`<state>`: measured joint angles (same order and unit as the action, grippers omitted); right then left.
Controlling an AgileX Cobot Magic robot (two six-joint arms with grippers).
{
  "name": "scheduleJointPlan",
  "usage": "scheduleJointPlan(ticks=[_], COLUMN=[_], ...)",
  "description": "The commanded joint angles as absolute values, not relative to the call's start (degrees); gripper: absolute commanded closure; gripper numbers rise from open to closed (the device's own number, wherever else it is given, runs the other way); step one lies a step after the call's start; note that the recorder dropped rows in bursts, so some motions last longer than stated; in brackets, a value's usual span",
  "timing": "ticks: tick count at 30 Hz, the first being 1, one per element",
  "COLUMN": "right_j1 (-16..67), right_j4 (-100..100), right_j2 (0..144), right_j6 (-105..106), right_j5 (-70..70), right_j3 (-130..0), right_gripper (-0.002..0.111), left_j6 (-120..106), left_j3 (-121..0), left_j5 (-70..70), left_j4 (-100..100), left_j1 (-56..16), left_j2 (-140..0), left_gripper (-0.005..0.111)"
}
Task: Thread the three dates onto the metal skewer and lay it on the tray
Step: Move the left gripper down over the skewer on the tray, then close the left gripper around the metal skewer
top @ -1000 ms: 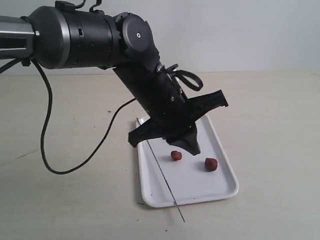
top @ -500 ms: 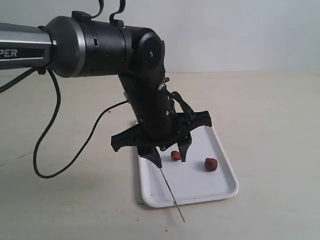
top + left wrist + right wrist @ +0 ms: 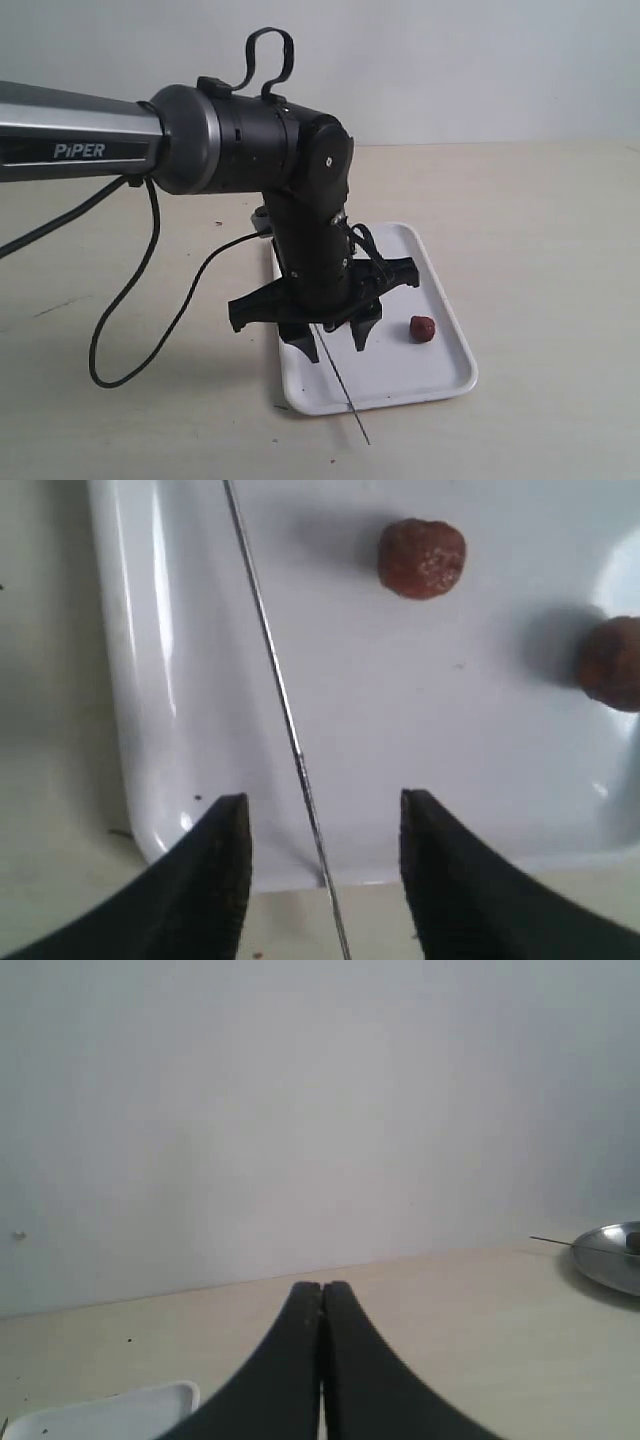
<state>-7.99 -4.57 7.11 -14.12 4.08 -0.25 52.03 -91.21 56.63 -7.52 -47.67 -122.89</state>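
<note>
Your left fingers point(image 3: 215, 880) stand apart astride the metal skewer point(image 3: 285, 695) where it overhangs the tray point(image 3: 140, 680) rim; right fingers point(image 3: 295, 1360) pressed together above open bench point(image 3: 450, 1300)

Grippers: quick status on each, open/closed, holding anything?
Left gripper: open, straddling the metal skewer, holding nothing.
Right gripper: shut, empty.

The exterior camera looks slightly down across the surface point(image 3: 540, 250) toward a pale wall point(image 3: 450, 60), from middle distance. The left wrist camera peers steeply down, close over one edge of the tray point(image 3: 420, 730). The right wrist camera faces level toward the wall, sharing only a tray corner.
</note>
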Motion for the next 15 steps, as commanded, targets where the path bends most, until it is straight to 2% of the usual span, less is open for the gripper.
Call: scheduleJointPlan(ticks=[1, 15], right_j1=[-8.4, -8.4], right_j4=[-4.8, -4.8], right_j2=[6.7, 6.7], right_j6=[-13.5, -13.5], right_j5=[4.5, 4.5], right_j3=[0.0, 0.0], right_gripper=[0.108, 0.108], left_j6=[52.7, 57.1], left_j3=[-91.6, -91.1], left_j5=[56.5, 56.6], left_j4=[-7.9, -8.3], left_j1=[-48.1, -48.1], left_j2=[-123.4, -123.7], left_gripper=[0.059, 0.059])
